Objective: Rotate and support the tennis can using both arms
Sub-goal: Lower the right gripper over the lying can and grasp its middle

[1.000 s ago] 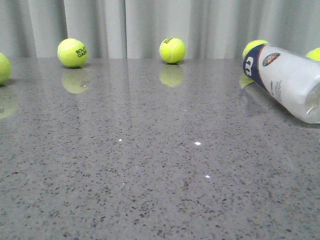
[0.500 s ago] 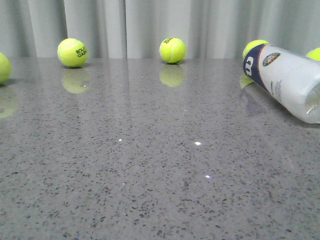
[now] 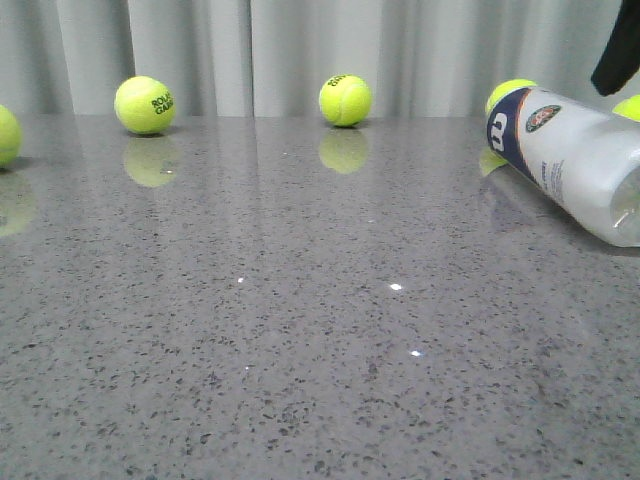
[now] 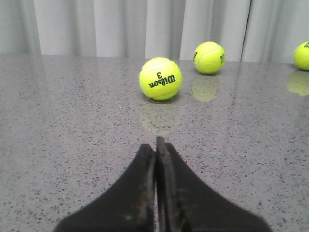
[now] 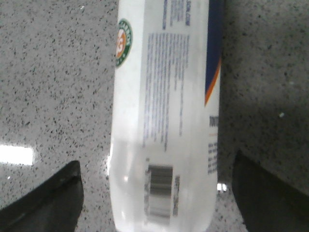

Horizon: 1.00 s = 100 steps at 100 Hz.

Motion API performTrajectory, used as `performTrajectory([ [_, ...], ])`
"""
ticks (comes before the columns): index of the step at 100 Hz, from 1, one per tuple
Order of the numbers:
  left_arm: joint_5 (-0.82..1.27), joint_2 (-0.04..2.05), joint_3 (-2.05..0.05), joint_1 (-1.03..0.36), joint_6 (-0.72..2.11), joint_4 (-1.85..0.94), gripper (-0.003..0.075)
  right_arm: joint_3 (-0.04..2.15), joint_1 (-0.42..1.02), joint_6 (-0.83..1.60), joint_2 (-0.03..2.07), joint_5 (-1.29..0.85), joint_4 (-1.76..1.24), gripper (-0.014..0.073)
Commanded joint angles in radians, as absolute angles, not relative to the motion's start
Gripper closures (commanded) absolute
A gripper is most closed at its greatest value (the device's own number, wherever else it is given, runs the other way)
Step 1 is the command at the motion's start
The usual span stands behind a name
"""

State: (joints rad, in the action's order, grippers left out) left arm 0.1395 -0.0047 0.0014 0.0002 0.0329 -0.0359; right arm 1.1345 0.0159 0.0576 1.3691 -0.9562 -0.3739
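Observation:
The tennis can [image 3: 570, 160] lies on its side at the right of the grey table, its navy end with the white logo toward the back. In the right wrist view the can [image 5: 166, 116] lies lengthwise between my open right gripper's fingers [image 5: 53, 203], which stand apart from it on both sides. My right gripper [image 5: 157, 193] is above the can. A black part of the right arm [image 3: 618, 50] shows at the top right of the front view. My left gripper [image 4: 155, 147] is shut and empty, low over the table.
Several yellow-green tennis balls lie along the back edge by the grey curtain [image 3: 145, 105] [image 3: 345, 100] [image 3: 510, 92]. One ball [image 4: 160, 78] lies ahead of my left gripper, with two more [image 4: 208, 57] behind it. The table [image 3: 300, 330] is glossy speckled stone.
A black part of the right arm has come into the front view at the top right, above the can. The can and balls have not moved.

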Motion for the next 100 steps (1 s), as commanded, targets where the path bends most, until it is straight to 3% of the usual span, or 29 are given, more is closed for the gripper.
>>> performTrajectory([
  [1, 0.062, -0.039, 0.046, 0.002, 0.023, -0.037, 0.0739, 1.202, 0.015, 0.074, 1.413, -0.925, -0.418, -0.0030],
  [33, 0.062, -0.039, 0.046, 0.002, 0.023, -0.037, 0.0739, 1.327, 0.015, 0.082, 1.604, -0.943, -0.427, -0.0020],
  [40, 0.062, -0.039, 0.046, 0.002, 0.023, -0.037, 0.0739, 1.336, 0.015, 0.089, 1.616, -0.953, -0.434, 0.0043],
  [53, 0.062, -0.039, 0.046, 0.002, 0.023, -0.037, 0.0739, 1.340, 0.016, 0.091, 1.622, -0.973, -0.444, 0.0235],
  [60, 0.062, -0.039, 0.046, 0.002, 0.023, -0.037, 0.0739, 1.341, 0.026, 0.122, 1.622, -0.980, -0.444, 0.0286],
  [100, 0.062, -0.039, 0.046, 0.002, 0.023, -0.037, 0.0739, 1.499, 0.311, 0.633, 1.648, -1.005, -0.331, 0.0284],
])
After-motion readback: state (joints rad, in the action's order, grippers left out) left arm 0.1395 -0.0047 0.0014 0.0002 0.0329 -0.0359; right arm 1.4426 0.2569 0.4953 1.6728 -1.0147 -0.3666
